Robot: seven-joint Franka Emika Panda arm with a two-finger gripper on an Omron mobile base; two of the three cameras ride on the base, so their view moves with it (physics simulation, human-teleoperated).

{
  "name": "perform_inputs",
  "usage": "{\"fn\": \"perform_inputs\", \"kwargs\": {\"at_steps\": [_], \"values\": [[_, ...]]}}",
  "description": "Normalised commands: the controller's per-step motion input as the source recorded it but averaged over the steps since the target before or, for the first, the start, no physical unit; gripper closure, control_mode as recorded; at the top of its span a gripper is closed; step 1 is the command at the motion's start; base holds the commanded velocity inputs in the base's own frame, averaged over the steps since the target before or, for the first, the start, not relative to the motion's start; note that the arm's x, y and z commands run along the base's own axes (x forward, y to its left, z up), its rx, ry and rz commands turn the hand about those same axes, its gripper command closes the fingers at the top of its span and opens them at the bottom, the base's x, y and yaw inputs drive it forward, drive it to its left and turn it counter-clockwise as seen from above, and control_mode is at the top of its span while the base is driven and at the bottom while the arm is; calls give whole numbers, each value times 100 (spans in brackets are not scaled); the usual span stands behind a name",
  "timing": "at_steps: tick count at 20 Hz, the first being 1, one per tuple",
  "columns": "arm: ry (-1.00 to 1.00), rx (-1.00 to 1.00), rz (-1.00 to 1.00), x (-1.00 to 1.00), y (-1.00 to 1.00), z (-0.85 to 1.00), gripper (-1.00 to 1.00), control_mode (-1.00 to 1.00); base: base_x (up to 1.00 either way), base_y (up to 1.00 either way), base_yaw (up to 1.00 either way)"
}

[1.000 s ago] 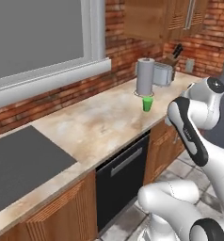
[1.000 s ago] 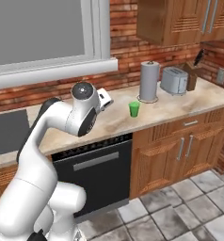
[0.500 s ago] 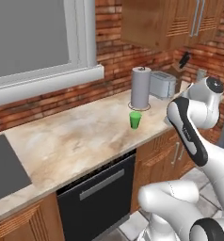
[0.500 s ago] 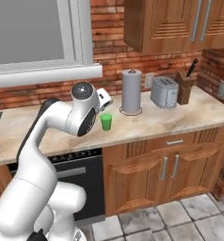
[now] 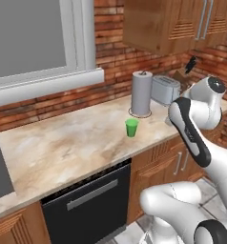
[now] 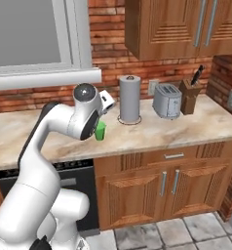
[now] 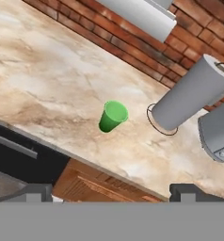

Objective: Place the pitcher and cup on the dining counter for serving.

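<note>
Hand (image 7: pixel 112 190) with fingers wide apart, holding nothing, above counter (image 7: pixel 48 84) edge; cup (image 7: pixel 112 116) upright near tall grey cylinder (image 7: pixel 191 94); probably light, stiff, slippery; best taken around mid-wall

Our white arm (image 6: pixel 49 141) is bent up high w/ elbow folded. Our gripper (image 7: pixel 109 192) is wide open, holding nothing, tips far apart.

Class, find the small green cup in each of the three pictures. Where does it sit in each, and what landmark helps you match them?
Left base view: cup right of centre on the counter.
Right base view: left of centre, partly behind the arm.
Hand view: centre, tilted.
Shared landmark: the tall grey cylinder on its ring stand, close beside the cup.
</note>
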Motion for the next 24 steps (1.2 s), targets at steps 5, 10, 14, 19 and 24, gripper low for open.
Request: {"fn": "perform_inputs", "kwargs": {"at_steps": [5, 10, 14, 19, 24], "values": [[0, 0, 0, 0, 0, 0, -100, 100, 43, 0, 12], [0, 0, 0, 0, 0, 0, -100, 100, 50, -15, 19], [0, 0, 0, 0, 0, 0, -100, 100, 41, -52, 30], [0, 0, 0, 0, 0, 0, -100, 100, 14, -72, 41], [0, 0, 0, 0, 0, 0, -100, 100, 4, -60, 44]]}}
